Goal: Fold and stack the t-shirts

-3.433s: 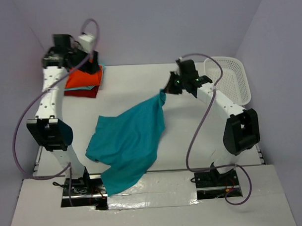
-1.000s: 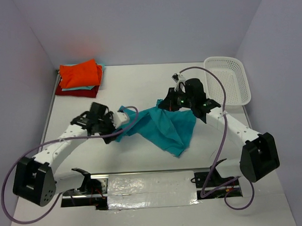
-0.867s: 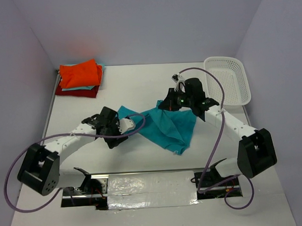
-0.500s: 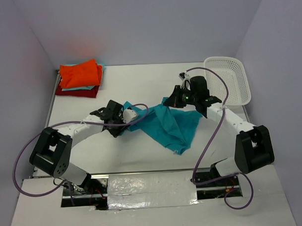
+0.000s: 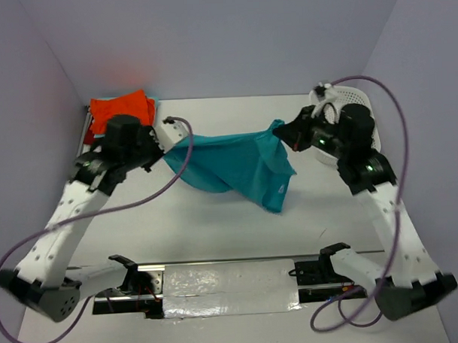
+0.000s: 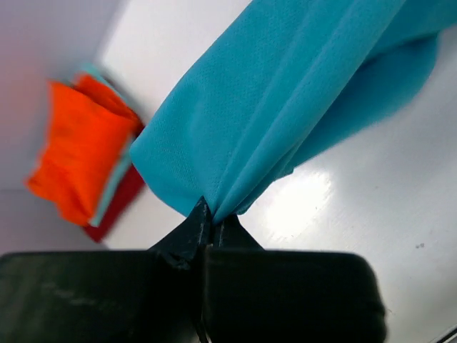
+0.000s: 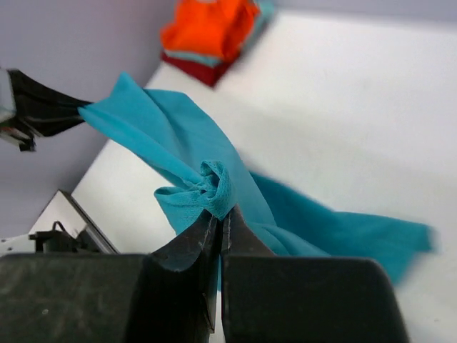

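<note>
My left claw (image 6: 207, 216) was pinched tight on one end of the teal-blue t-shirt (image 5: 232, 162), and my right claw (image 7: 220, 213) was clamped on a bunched fold at the other end. The shirt hung stretched between them, sagging over the tabletop (image 5: 216, 225). The orange t-shirt (image 5: 121, 111) lay folded at the far left corner, with the dark red t-shirt (image 6: 118, 207) underneath

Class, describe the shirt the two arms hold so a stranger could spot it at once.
Start at the white table; above its middle, a teal-blue t-shirt hangs stretched between the left gripper and the right gripper. It is the only unfolded shirt, unlike the orange-topped folded stack at the far left corner.
</note>
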